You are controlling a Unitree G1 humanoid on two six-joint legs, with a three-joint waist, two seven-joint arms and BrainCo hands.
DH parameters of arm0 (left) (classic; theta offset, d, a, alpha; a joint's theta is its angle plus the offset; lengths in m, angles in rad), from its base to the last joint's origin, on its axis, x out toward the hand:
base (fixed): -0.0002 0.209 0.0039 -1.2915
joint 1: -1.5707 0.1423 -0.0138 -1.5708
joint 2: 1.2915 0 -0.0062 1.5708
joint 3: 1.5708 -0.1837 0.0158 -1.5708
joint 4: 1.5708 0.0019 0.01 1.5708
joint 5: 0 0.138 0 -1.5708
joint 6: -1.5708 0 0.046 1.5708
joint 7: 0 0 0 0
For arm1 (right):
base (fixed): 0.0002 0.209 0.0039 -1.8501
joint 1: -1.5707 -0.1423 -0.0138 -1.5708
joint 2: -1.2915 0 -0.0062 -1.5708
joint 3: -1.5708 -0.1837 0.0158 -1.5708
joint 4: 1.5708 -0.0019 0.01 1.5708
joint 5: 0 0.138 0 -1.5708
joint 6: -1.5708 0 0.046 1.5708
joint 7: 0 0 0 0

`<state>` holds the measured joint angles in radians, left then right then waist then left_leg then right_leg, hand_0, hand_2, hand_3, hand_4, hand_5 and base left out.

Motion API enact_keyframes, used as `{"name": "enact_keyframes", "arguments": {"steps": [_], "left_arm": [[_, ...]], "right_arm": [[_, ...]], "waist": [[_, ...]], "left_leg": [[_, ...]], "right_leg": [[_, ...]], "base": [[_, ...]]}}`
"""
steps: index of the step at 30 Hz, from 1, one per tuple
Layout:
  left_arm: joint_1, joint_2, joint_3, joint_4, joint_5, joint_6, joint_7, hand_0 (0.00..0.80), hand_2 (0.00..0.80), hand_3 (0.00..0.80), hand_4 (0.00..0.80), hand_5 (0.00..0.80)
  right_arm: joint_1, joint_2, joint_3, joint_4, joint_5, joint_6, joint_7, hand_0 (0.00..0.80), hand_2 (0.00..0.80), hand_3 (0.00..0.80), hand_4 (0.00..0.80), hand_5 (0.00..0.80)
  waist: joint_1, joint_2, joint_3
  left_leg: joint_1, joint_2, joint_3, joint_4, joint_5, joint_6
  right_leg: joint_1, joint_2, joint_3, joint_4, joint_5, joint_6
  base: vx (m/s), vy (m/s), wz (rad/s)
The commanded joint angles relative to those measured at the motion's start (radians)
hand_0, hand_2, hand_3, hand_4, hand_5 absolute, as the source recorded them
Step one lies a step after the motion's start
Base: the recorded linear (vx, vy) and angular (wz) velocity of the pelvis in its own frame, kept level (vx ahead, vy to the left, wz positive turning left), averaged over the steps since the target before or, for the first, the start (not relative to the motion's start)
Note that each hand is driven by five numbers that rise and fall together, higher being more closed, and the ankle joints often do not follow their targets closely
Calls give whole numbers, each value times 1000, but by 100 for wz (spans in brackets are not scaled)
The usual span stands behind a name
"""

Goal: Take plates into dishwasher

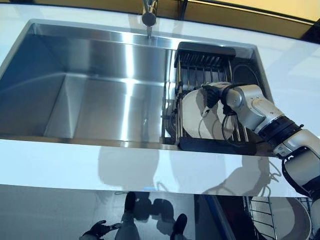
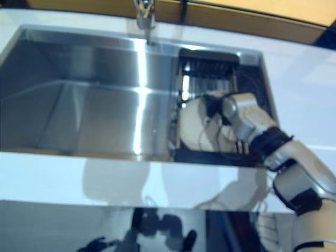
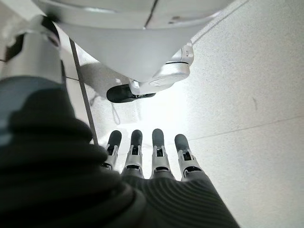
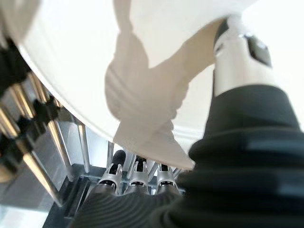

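Right hand (image 1: 214, 95) open at rim of round white plate (image 1: 192, 116): thumb on face, fingers behind. Plate on edge in black wire rack (image 1: 202, 62), directly under hand. Left hand (image 3: 152, 156) relaxed, far off

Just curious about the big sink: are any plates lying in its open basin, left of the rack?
No, the sink basin shows only bare steel; the white plate stands in the rack at its right end.
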<state>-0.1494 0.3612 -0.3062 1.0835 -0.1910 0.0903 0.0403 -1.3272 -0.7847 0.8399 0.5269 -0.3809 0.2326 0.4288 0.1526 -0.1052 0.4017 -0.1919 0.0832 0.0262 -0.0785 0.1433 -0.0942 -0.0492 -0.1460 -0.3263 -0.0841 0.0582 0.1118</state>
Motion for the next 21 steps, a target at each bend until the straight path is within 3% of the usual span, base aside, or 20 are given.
{"name": "enact_keyframes", "arguments": {"steps": [1,5,6,7,8,21], "left_arm": [[-16,-25,-74,18,-42,-20,12,0,0,0,0,0],[-8,-25,-74,2,-59,-35,15,0,0,0,0,0],[-4,-23,-73,-8,-61,-36,14,0,0,0,0,0],[-5,-23,-73,-8,-62,-38,14,0,0,0,0,0],[-3,-23,-73,-9,-63,-41,13,0,0,0,0,0],[9,-9,-67,-26,-40,-30,10,0,0,0,0,0]], "right_arm": [[-130,-28,73,34,-12,10,-5,0,0,0,0,0],[-132,-31,81,47,-22,7,7,0,0,0,0,0],[-130,-31,86,49,-28,10,5,408,408,408,408,408],[-132,-29,89,53,-33,10,3,668,668,668,668,668],[-136,-28,93,59,-45,5,-3,800,800,800,800,800],[-189,-60,117,86,-93,-6,-46,800,800,800,800,800]], "waist": [[33,-1,40],[42,6,52],[46,8,59],[48,8,61],[50,9,63],[56,-8,42]], "left_leg": [[5,-31,34,-9,-33,12],[-6,-36,26,-9,-30,13],[-10,-38,23,-9,-28,14],[-11,-39,22,-9,-27,14],[-13,-40,20,-9,-27,14],[4,-34,19,-9,-36,20]], "right_leg": [[-86,-41,8,53,63,36],[-95,-45,2,55,65,37],[-97,-47,-3,56,66,37],[-98,-47,-3,56,67,37],[-99,-48,-5,57,67,38],[-83,-53,-13,66,61,44]], "base": [[0,0,0],[0,10,2],[2,19,3],[0,0,0],[0,0,0],[2,-2,4]]}}
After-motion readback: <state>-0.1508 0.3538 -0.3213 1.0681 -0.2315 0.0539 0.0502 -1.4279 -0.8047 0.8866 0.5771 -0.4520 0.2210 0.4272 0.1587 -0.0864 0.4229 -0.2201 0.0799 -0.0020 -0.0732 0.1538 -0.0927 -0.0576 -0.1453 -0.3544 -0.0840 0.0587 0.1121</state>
